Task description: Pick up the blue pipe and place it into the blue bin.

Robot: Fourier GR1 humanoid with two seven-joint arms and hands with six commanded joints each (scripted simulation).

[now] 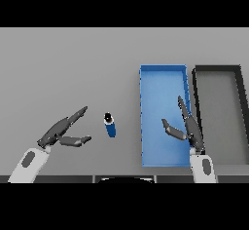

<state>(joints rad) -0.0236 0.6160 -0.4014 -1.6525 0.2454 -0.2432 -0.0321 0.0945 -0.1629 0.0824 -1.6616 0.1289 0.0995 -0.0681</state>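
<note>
The blue pipe (110, 124), short with a dark and white end cap, lies on the grey table left of the blue bin (163, 74). My left hand (61, 131) hovers to the pipe's left, fingers straight and thumb spread, about a hand's width away and touching nothing. My right hand (189, 124) hangs over the bin's right wall, open, thumb reaching in over the bin floor. Nothing lies inside the blue bin.
A black bin (217, 68) with a grey floor stands right against the blue bin on its right side. Bare grey table stretches to the left and behind the pipe.
</note>
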